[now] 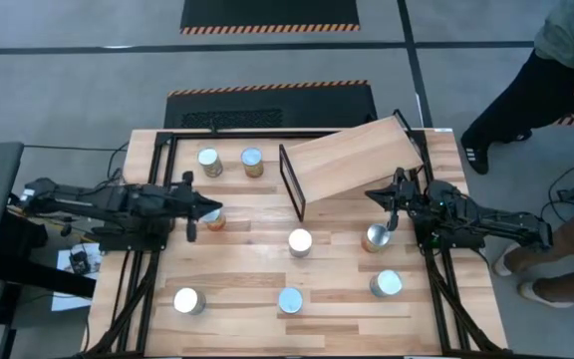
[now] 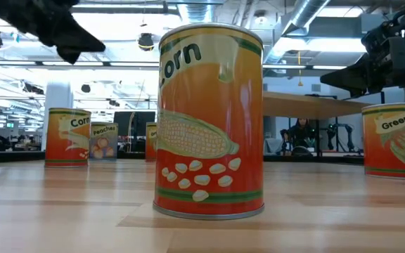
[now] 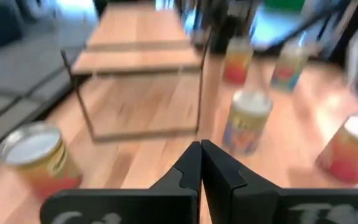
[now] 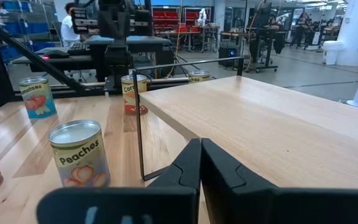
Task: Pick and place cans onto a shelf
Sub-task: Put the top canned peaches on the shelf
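Eight cans [image 1: 300, 240] stand on the surface [image 1: 247, 274], none yet on the tilted shelf [image 1: 357, 158]. Our left claw [image 1: 210, 208], pinched shut and empty, hovers over one well left of the shelf's frame; our right claw [image 1: 388, 202], also closed and empty, waits beside another. We should open wide first, then descend squarely.

Slatted table [image 1: 267, 274] bears cans [image 1: 300, 241] and shelf [image 1: 352, 160].

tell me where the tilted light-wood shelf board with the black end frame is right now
In the high view the tilted light-wood shelf board sits at the table's far side, right of centre, beside the right gripper.
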You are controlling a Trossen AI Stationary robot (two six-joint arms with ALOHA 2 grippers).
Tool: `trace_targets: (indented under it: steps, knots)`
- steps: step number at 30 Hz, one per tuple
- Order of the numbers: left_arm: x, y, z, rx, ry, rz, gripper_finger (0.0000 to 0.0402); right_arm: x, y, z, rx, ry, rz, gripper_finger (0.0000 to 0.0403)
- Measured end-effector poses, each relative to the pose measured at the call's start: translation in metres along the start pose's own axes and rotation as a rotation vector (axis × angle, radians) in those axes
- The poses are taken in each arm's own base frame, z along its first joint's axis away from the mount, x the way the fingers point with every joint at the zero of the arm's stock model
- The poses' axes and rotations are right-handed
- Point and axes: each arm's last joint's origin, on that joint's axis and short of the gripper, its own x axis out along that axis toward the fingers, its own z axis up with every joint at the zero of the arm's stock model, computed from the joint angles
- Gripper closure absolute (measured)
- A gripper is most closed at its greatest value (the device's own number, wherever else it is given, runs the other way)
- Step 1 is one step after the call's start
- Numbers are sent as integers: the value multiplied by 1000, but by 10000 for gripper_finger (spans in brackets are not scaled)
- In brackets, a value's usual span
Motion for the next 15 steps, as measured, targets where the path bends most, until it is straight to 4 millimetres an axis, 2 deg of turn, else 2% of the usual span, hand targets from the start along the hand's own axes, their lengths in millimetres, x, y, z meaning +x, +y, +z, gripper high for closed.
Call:
trace_targets:
  steps: [6, 10, 13, 15]
  knots:
    - [30, -13, 28, 8, 345, 103, 401, 0, 0, 0, 0, 0, 0, 370]
    - [42, -18, 44, 37, 556, 185, 401, 0, 0, 0, 0, 0, 0, 370]
    - [48, -11, 62, 94, 639, 257, 401, 0, 0, 0, 0, 0, 0, 370]
    - [53, 3, 71, 87, 697, 282, 401, 0, 0, 0, 0, 0, 0, 370]
